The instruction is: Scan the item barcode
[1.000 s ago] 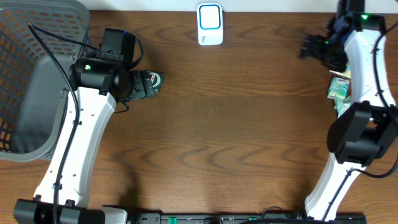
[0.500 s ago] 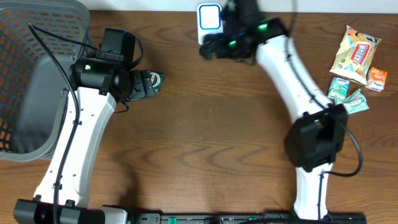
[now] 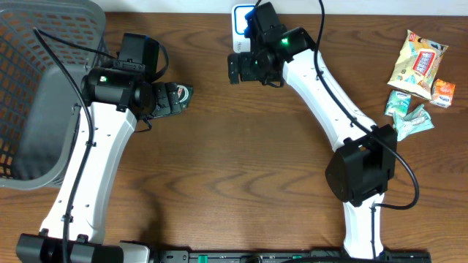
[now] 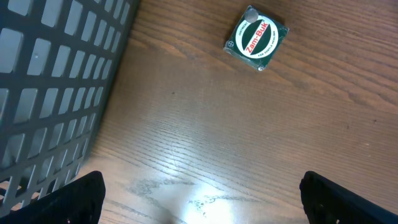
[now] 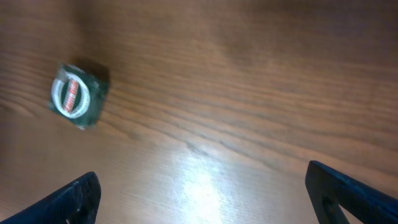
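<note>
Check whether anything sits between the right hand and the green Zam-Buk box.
Nothing visible does. The right hand hangs open over bare table, with the Zam-Buk box lying apart to one side. The left hand is on the box's far side.

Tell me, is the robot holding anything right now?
Nothing is held. Left jaws and right jaws are open and empty; the green Zam-Buk box lies free on the table.
</note>
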